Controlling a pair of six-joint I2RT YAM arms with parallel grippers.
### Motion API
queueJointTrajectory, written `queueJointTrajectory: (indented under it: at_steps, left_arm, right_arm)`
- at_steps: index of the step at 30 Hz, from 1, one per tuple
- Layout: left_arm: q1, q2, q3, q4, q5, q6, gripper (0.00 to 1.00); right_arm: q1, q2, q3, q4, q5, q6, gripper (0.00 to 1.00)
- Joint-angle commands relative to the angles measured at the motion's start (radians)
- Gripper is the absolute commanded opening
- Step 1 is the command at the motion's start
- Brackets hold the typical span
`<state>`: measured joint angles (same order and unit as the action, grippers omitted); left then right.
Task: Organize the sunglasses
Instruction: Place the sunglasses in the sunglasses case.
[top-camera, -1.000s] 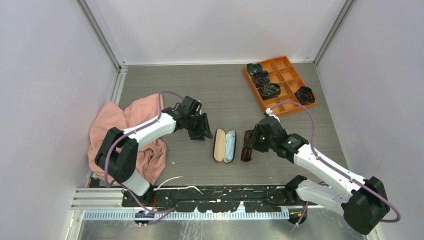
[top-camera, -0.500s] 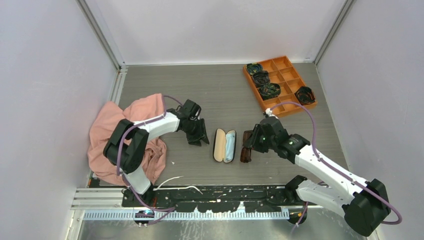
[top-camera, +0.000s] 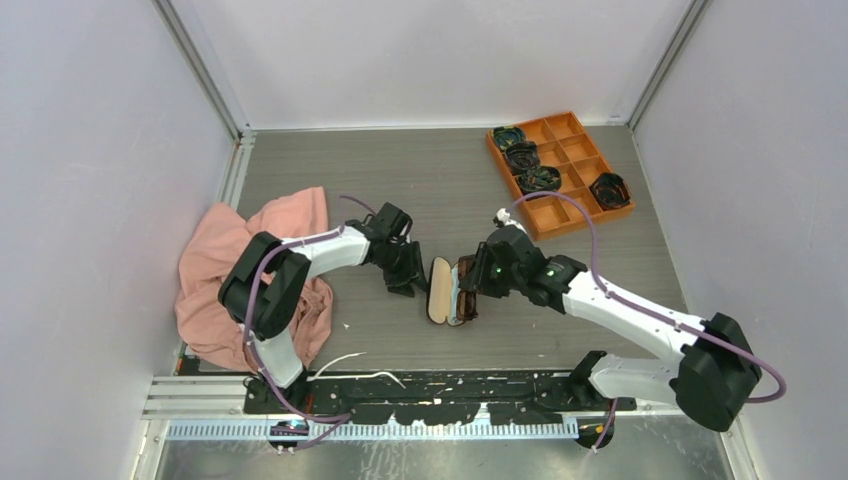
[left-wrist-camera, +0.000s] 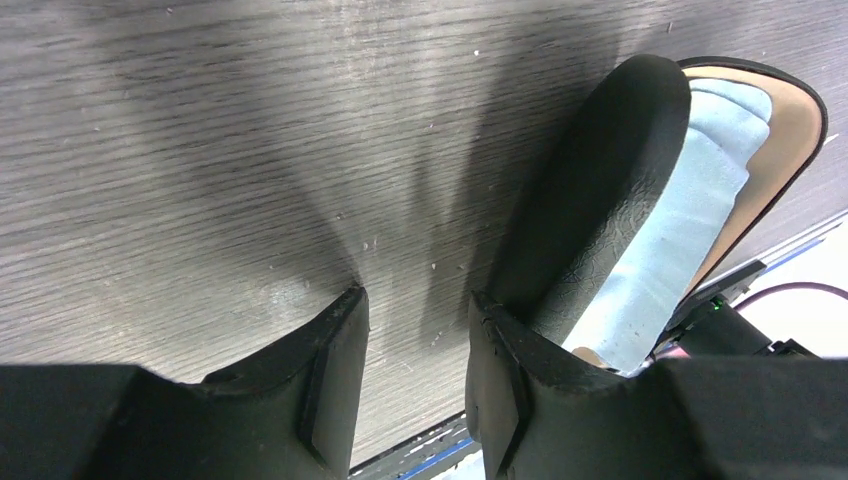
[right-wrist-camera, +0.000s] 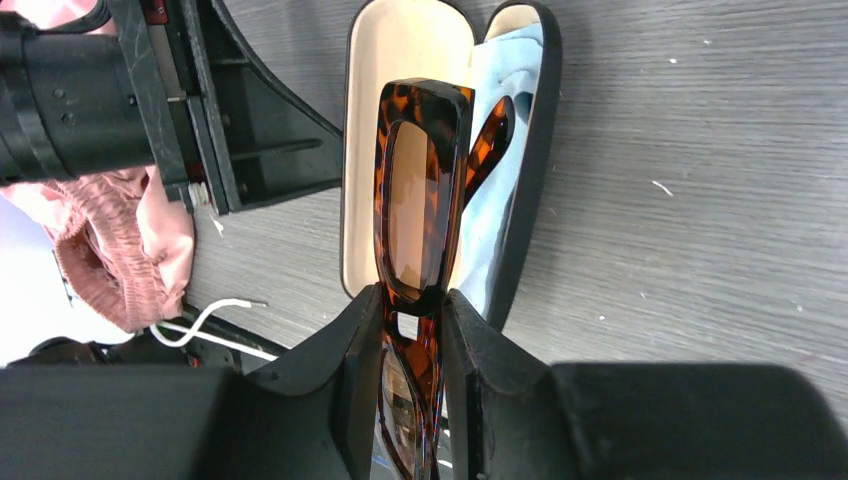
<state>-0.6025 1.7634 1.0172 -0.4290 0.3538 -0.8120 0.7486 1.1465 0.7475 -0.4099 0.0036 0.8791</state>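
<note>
Lowered since a second ago, the left gripper (left-wrist-camera: 415, 312) stands at the left edge of the open black case (top-camera: 437, 290), jaws slightly apart and empty, one finger touching its shell. Moved leftward since then, the sunglasses (right-wrist-camera: 420, 200) hang folded over the case's right half, long axis near to far along the case, pinched at the bridge by the right gripper (right-wrist-camera: 410, 322).
</note>
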Motion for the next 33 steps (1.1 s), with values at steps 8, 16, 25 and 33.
queueJointTrajectory:
  at_steps: [8,16,25,33]
  left_arm:
    - [-0.008,0.002,0.034,0.032,0.027,-0.018,0.44]
    - [-0.01,-0.017,0.048,0.023,0.045,-0.016,0.44]
    - [-0.016,-0.029,0.06,0.011,0.058,-0.013,0.44]
    - [-0.032,-0.023,0.063,0.018,0.063,-0.021,0.44]
  right_arm:
    - [0.017,0.138,0.028,0.146,0.069,0.023,0.24]
    - [0.017,0.168,-0.031,0.195,0.121,0.004,0.24]
    - [0.017,0.242,-0.092,0.247,0.135,0.002,0.24]
    - [0.017,0.25,-0.124,0.278,0.127,0.021,0.24]
